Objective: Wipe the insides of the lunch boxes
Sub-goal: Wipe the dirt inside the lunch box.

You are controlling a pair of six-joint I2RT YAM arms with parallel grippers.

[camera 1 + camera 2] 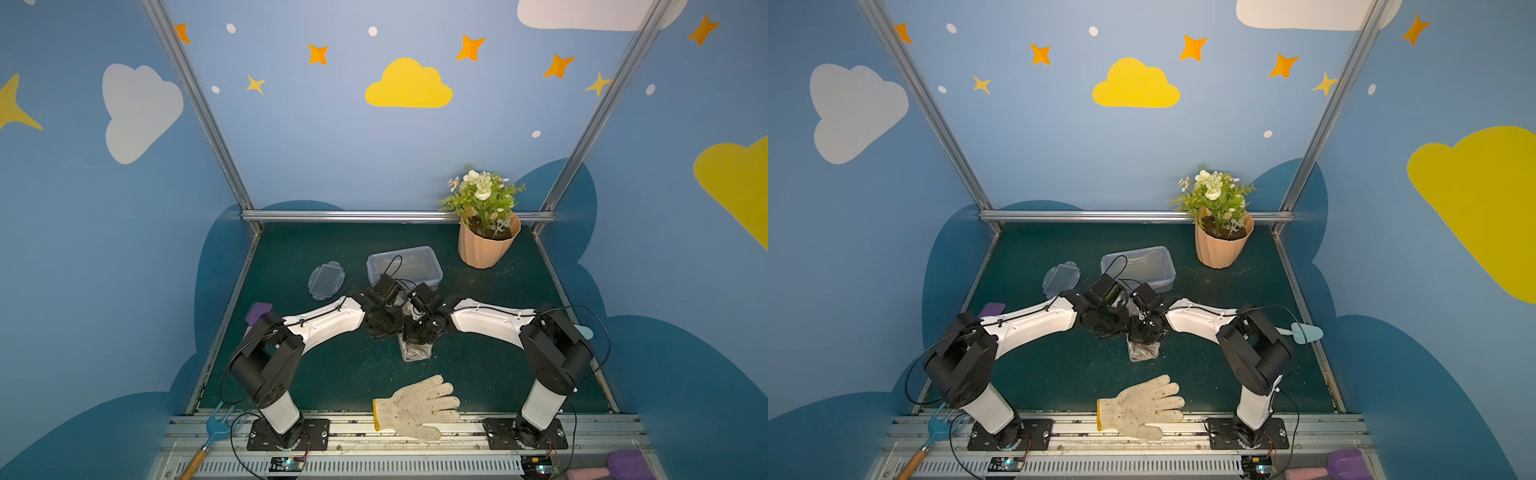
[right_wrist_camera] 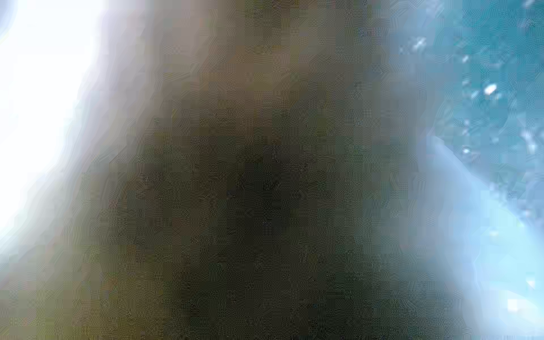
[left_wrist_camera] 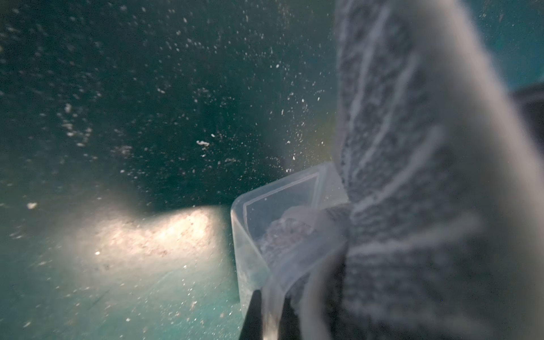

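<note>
the small lunch box (image 1: pixel 414 352) sits mid-way on the desk (image 1: pixel 316 374) under both wrists; the left end effector (image 3: pixel 269 321) is clenched on its thin wall, the right end effector (image 1: pixel 419 326) clenched, apparently on the grey cloth (image 3: pixel 412 176) dipping inside; light, slippery plastic (likely to skid), so pinch the rim; the large lunch box (image 1: pixel 405 266) waits just behind; lid (image 1: pixel 327 280), flower pot (image 1: pixel 487 247) and work glove (image 1: pixel 415 406) lie clear; the arms crowd each other.

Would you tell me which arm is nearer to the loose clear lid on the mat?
Left. The left arm passes just beside the lid; the right arm reaches in from the other side of the small lunch box.
</note>
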